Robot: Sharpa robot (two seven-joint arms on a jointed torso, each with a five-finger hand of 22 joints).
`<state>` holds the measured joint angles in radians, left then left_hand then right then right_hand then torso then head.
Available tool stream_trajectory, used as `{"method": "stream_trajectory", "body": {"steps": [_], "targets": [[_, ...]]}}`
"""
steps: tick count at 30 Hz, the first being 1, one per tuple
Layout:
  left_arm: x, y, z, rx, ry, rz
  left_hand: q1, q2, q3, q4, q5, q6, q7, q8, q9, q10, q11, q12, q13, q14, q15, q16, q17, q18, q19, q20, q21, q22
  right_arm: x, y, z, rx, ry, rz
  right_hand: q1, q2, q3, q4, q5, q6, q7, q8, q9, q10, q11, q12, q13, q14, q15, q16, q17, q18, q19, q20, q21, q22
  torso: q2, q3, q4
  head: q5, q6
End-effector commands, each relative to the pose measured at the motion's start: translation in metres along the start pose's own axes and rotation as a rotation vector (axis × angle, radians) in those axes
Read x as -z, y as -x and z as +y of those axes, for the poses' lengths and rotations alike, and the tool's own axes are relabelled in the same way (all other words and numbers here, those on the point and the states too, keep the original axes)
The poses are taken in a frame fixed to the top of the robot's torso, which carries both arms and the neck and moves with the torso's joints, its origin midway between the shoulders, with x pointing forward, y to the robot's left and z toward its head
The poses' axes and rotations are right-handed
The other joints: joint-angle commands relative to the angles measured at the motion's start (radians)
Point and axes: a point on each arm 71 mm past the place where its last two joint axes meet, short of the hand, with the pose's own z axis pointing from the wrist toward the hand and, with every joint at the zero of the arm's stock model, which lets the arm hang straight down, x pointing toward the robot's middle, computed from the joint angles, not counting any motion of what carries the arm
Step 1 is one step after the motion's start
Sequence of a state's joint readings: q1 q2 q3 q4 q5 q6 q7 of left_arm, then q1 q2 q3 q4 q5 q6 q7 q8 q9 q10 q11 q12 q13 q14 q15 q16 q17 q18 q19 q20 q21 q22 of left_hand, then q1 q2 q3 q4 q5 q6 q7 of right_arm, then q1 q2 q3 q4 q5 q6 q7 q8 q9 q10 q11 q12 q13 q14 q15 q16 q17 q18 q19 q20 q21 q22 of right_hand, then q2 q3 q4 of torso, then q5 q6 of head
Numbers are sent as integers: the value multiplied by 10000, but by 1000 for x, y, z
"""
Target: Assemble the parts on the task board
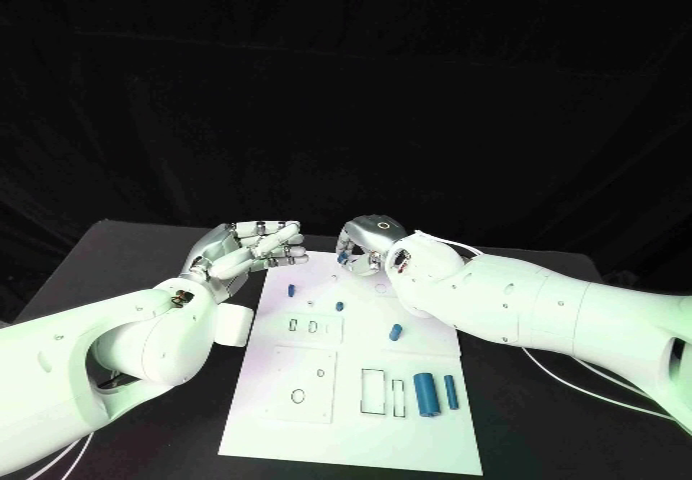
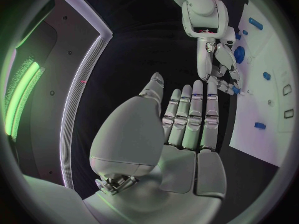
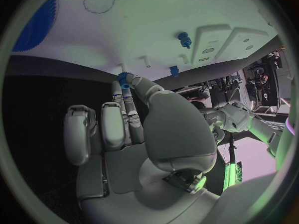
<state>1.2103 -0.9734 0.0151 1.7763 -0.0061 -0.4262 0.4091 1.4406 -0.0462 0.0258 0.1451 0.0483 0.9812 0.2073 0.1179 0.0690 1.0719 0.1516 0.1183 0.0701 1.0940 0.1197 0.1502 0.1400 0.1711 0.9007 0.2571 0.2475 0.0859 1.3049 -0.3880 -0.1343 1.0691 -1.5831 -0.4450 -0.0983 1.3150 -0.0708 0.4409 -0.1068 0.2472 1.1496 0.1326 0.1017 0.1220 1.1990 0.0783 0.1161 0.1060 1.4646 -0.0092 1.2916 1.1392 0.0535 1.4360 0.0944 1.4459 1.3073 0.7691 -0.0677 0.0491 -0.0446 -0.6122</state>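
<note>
The white task board (image 1: 274,420) lies in the middle of the table. My right hand (image 1: 372,248) hovers over its far edge; in the right wrist view the hand (image 3: 143,129) pinches a small blue toothed part (image 3: 123,77) between thumb and fingertip. My left hand (image 1: 248,250) hangs at the board's far left corner, fingers stretched out and holding nothing (image 2: 181,129); its tips point at the right hand (image 2: 218,67). Small blue pegs (image 1: 291,291) (image 1: 340,306) (image 1: 394,331) sit on the board's far half. A thick blue cylinder (image 1: 426,392) and a thinner one (image 1: 450,392) lie near its front right.
The board has rectangular slots (image 1: 374,390) beside the cylinders and round holes (image 1: 297,396) at the front left. A big blue gear (image 3: 37,22) rests on the board (image 3: 143,20) in the right wrist view. Black table (image 1: 130,250) surrounds the board.
</note>
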Motion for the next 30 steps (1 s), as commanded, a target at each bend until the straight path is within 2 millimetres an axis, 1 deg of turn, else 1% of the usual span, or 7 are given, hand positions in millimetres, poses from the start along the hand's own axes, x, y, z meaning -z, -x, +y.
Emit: {"method": "stream_trajectory", "body": {"steps": [1,10,13,19,22,30], "targets": [[-1,-2,-2,29,-125,182,-15,115,-63,-18,29,-30,65,-39,-8,7,99,-56,-6,-46,26,-58,12,126,-23,33,-58,-16,0,-3,2,-36,96,180,4,-109,64,11,63,35,1,24,11,206,-124,39,95,347,-46,44,-1,-70,65,-11,13,647,-1,-3,-19,30,-15],[-1,-3,-2,38,-128,209,-12,116,-65,-22,29,-32,66,-42,-8,5,100,-60,-6,-49,27,-63,12,126,-26,35,-61,-18,-2,-6,0,-6,-18,329,-26,-129,64,25,55,23,3,15,18,200,-118,21,95,343,-40,41,-13,-64,43,-7,-3,622,4,-7,-15,13,-17],[-1,-3,-2,42,-121,219,-12,116,-65,-22,29,-32,66,-42,-8,5,100,-60,-6,-49,27,-63,12,126,-26,35,-61,-18,-3,-7,-2,4,-82,371,-63,-158,67,42,37,-7,6,-7,24,177,-109,-13,93,336,-33,35,-34,-53,10,0,-30,583,9,-10,-9,9,0],[-1,-3,-2,28,-116,189,-6,120,-68,-30,30,-36,68,-51,-9,1,102,-69,-7,-55,30,-75,13,127,-31,37,-67,-23,-4,-10,-4,-25,-116,480,-135,-241,61,69,-31,-74,24,-54,35,109,-85,-89,86,314,-11,14,-84,-35,-51,17,-78,516,9,-7,-7,27,-14],[-1,-3,-2,20,-110,171,0,124,-70,-37,30,-39,69,-58,-10,-2,104,-77,-7,-60,32,-84,14,129,-31,39,-69,-25,-4,-10,-4,-66,-75,493,-208,-327,72,101,-118,-194,80,-128,33,-136,-9,-252,40,258,48,-92,-250,21,-230,54,-239,280,12,-8,-12,55,-12],[-1,-1,-2,-11,-79,103,0,124,-70,-37,30,-39,69,-58,-10,-2,104,-77,-7,-60,32,-84,14,129,-31,39,-69,-25,-4,-10,-2,-165,40,484,-392,-573,54,202,-256,-616,225,-362,-11,-748,189,-540,-68,147,212,-317,-608,150,-648,199,-638,-259,12,-14,-24,67,-15]]}}
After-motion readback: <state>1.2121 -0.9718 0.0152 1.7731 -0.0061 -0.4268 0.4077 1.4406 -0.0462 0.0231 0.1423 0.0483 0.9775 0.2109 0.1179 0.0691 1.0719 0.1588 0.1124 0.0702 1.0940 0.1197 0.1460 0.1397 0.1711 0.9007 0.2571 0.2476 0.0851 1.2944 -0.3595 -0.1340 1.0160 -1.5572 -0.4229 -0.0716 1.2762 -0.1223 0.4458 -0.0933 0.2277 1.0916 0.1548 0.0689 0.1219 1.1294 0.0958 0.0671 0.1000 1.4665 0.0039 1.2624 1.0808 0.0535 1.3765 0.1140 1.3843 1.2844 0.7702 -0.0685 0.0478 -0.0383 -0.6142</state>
